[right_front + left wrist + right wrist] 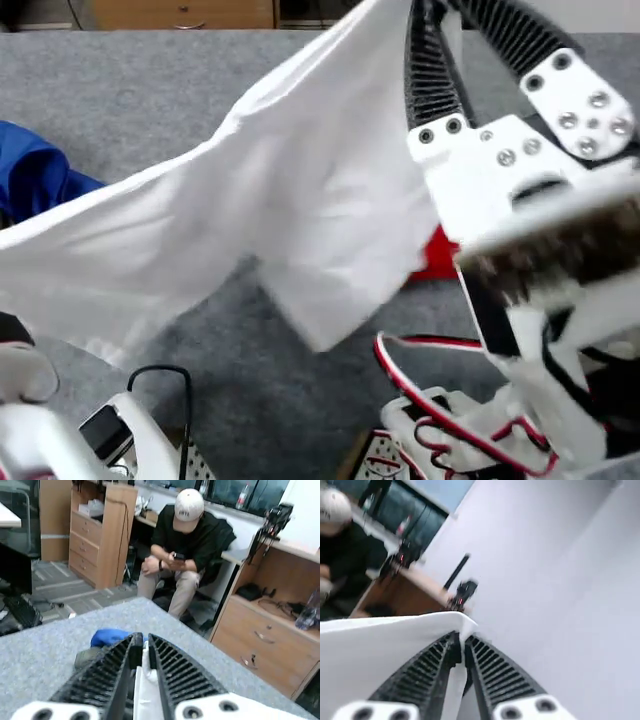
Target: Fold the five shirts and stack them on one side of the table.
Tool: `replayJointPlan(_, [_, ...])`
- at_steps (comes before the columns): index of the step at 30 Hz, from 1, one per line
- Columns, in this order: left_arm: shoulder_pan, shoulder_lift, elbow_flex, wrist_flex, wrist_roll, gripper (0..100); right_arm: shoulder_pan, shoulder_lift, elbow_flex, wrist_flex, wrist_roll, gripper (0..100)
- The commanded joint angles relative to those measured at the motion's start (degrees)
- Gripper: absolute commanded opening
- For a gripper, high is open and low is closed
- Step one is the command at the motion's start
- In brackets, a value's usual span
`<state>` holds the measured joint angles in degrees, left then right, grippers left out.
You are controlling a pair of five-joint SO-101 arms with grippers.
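Observation:
A white shirt (pixel 290 190) hangs stretched in the air over the grey table (pixel 140 90), running from the upper right down to the left edge. My right gripper (pixel 432 15) is raised high and shut on the shirt's upper corner; its wrist view shows the black fingers (pixel 427 672) pinching white cloth (pixel 370 650). My left gripper (pixel 141 637) is shut on another part of the white shirt (pixel 142 685), high over the table. A crumpled blue shirt (pixel 35 175) (pixel 112 636) lies at the table's left. A red shirt (pixel 438 255) peeks out beneath the white one.
The arms' white bases and red and black cables (pixel 450 420) crowd the table's near edge. A wooden cabinet (pixel 180 12) stands beyond the table's far edge. A seated person (pixel 185 540) is in the room behind, away from the table.

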<state>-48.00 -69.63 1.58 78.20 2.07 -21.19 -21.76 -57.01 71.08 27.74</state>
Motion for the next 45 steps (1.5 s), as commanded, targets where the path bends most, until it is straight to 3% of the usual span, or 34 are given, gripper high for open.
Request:
replayJointPlan(1, [-0.2, 0.8, -5.0, 0.6, 0.0, 2, -3.3, -0.8, -2.0, -5.9, 1.8, 0.2])
replayJointPlan(11, [0.0, 0.8, -15.0, 5.4, -1.0, 2, -7.1, -3.6, -2.9, -6.3, 1.9, 0.2])
replayJointPlan(17, [0.5, 1.4, -6.5, 3.3, -2.5, 2, -7.1, -0.3, 0.0, -3.4, 1.8, 0.2])
replayJointPlan(21, [1.0, 1.6, 10.8, -9.0, -1.7, 2, -6.8, 4.7, 6.3, -6.4, 1.7, 0.2])
replayJointPlan(25, [5.7, 4.4, 30.8, -31.3, -1.2, 2, -5.7, 11.6, 12.4, -14.4, -2.7, 0.2])
replayJointPlan(29, [8.1, 9.8, 38.4, -48.7, -0.8, 2, -1.5, 21.0, 17.5, -26.1, -7.7, 0.2])
replayJointPlan(34, [13.2, 23.5, 38.4, -63.0, -0.8, 2, 2.2, 34.9, 18.0, -38.2, -10.2, 0.2])
replayJointPlan(38, [15.7, 38.8, 33.2, -69.8, -0.8, 2, 2.3, 43.4, 14.3, -41.0, -10.2, 0.2])
replayJointPlan(45, [16.4, 53.1, 21.1, -67.2, -1.1, 2, 2.9, 52.3, 3.2, -35.6, -13.4, 0.2])
